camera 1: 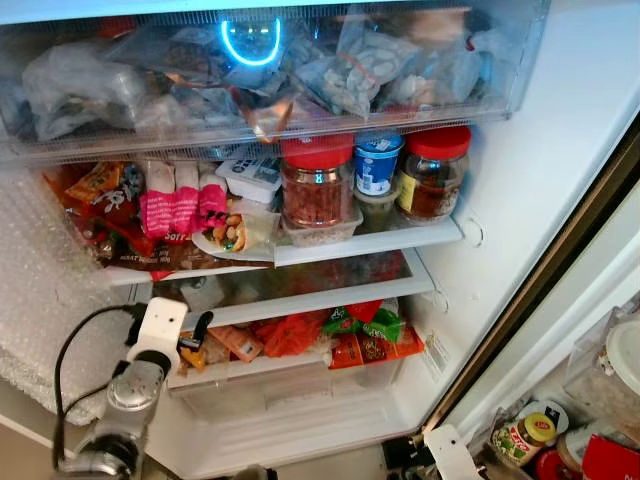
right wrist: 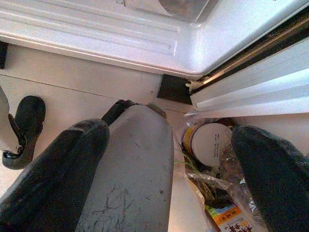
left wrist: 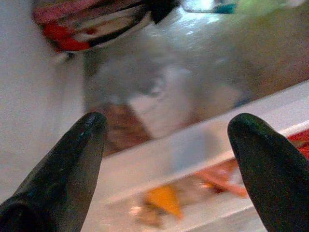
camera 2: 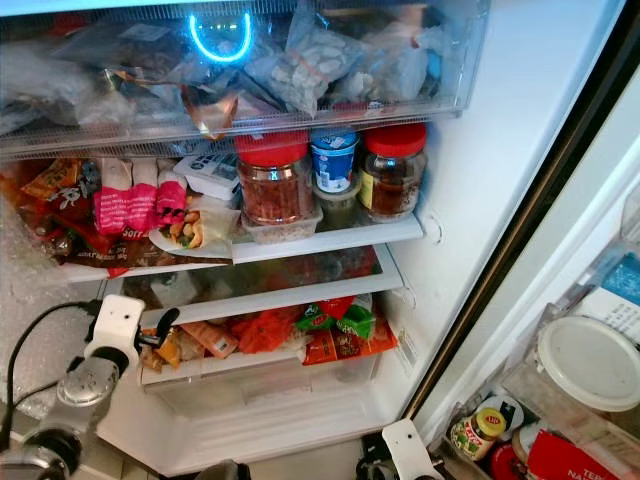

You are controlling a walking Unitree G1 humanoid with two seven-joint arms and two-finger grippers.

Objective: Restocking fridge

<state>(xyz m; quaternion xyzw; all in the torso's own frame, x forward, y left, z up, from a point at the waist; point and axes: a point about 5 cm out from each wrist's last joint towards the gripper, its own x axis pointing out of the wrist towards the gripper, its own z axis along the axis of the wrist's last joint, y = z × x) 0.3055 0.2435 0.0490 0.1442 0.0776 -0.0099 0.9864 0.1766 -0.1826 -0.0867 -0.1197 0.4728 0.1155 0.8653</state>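
The open fridge (camera 1: 520, 180) stands before the robot, its shelves packed. On the middle shelf's right half, two red-lidded jars (camera 1: 318, 182) flank a blue-and-white tub (camera 1: 378, 162); pink packets (camera 1: 170, 210) lie toward the shelf's left end. Below, a drawer (camera 1: 300, 385) holds orange and green packets (camera 1: 365, 335).

The left arm reaches up from the lower left, its white wrist bent toward the left front corner of the glass shelf above the drawer. The left tool (camera 1: 198, 330) hangs there released, fingers spread and holding nothing. The left wrist view adds what the head views miss: the two black fingertips (left wrist: 72, 159) straddle the shelf's white front edge, with a blurred pale container behind the glass.

The right arm hangs low by the fridge's lower right corner. In the right wrist view the right tool (right wrist: 169, 164) is released too, fingers wide apart over the floor, a round-lidded jar (right wrist: 210, 142) in a bag of groceries just beside the robot's grey foot (right wrist: 130, 164). The right eye view shows door-bin containers (camera 2: 590, 365) more fully.
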